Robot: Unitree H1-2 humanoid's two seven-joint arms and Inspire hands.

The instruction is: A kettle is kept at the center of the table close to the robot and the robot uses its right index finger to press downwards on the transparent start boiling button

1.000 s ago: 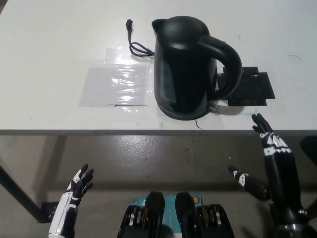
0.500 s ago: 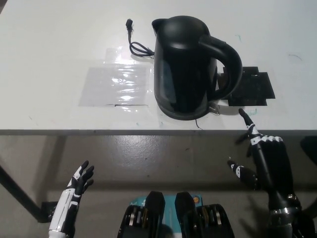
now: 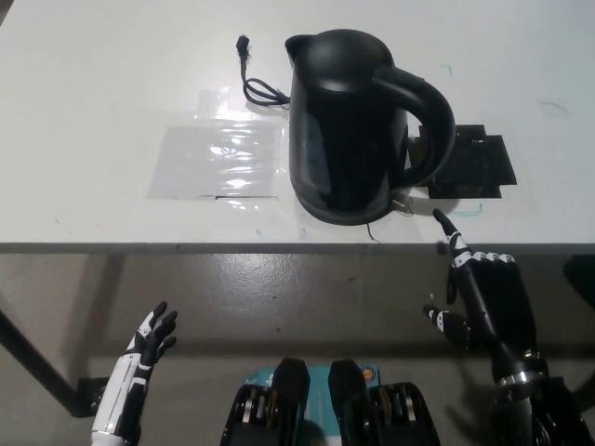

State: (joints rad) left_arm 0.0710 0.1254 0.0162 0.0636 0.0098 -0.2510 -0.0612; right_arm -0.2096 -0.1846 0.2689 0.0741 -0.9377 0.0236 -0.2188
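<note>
A black electric kettle [image 3: 349,125] stands upright near the table's front edge, handle to the right. Its small transparent button [image 3: 402,198] sits at the foot of the handle. My black right hand [image 3: 483,293] is raised below the table's front edge, one finger stretched up, its tip [image 3: 441,219] just right of and below the button, not touching it. The other fingers are curled. My white left hand [image 3: 147,348] rests low at the lower left, open, holding nothing.
White table [image 3: 93,111] with its front edge running across the middle of the picture. A shiny clear tape patch [image 3: 218,163] lies left of the kettle, a black cord with plug [image 3: 251,70] behind it, a black square mat [image 3: 469,165] to the right.
My right hand has moved left toward the kettle's base, its outstretched fingertip now close to the button. The left hand has barely shifted.
</note>
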